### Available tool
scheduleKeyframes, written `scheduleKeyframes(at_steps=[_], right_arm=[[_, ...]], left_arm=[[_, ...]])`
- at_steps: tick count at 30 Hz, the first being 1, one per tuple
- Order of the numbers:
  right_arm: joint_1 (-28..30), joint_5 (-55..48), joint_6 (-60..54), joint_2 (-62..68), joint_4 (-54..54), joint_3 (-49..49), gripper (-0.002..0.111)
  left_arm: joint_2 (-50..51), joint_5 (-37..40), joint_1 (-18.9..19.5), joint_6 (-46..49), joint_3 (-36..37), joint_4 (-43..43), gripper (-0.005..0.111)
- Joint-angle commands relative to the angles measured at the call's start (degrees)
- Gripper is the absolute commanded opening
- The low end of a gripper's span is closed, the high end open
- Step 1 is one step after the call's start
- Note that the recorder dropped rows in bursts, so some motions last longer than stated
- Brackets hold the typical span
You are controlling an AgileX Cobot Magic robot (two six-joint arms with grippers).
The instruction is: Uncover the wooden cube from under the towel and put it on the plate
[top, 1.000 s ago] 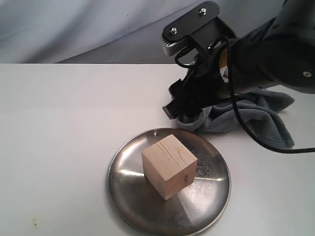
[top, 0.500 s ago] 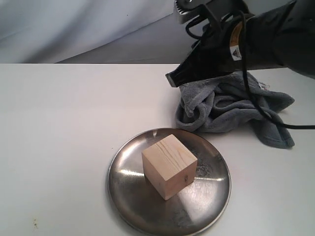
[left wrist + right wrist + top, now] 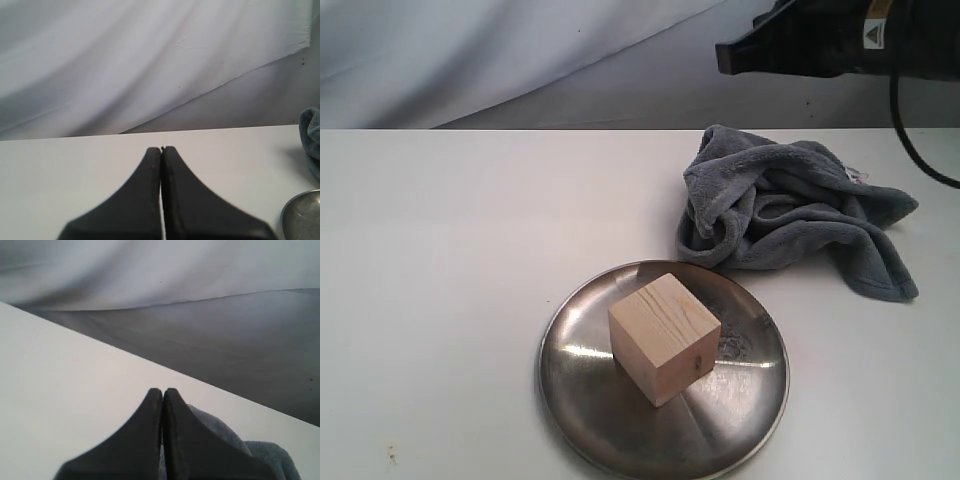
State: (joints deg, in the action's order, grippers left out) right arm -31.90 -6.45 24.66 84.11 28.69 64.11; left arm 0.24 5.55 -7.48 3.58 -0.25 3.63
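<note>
Wooden cube [image 3: 664, 338] on plate [image 3: 570, 400] lower centre, towel [image 3: 790, 215] bunched right, right arm [image 3: 820, 45] cropped upper right, left gripper [image 3: 161, 148] and right gripper [image 3: 163, 390] pinched together, empty.

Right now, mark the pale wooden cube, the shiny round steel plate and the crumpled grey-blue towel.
pale wooden cube [image 3: 665, 322], exterior view, top face.
shiny round steel plate [image 3: 582, 392], exterior view, bare floor beside the cube.
crumpled grey-blue towel [image 3: 790, 215], exterior view, middle folds.

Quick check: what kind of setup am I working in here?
Probably a staged test bench: plain white table, draped grey backdrop, with a plate, wooden cube and towel as props.
</note>
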Motion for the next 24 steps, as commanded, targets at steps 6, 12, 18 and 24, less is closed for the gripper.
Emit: scheduleKeyframes(at_steps=[6,12,18,24], right_arm=[[5.1,7.2,0.3,-0.5,-1.4,0.0,0.0],[8.3,8.8,0.8,-2.2,-1.2,0.0,0.0],[11.6,11.2,0.8,-4.4,-1.4,-0.1,0.0],[19.5,21.3,0.5,-7.5,-4.6,-6.0,0.0]], left_arm=[[-0.2,-0.6,0.1,-0.2,0.3,0.1,0.0],[-0.2,-0.6,0.1,-0.2,0.3,0.1,0.0],[-0.2,-0.6,0.1,-0.2,0.3,0.1,0.0],[-0.2,-0.6,0.1,-0.2,0.3,0.1,0.0]])
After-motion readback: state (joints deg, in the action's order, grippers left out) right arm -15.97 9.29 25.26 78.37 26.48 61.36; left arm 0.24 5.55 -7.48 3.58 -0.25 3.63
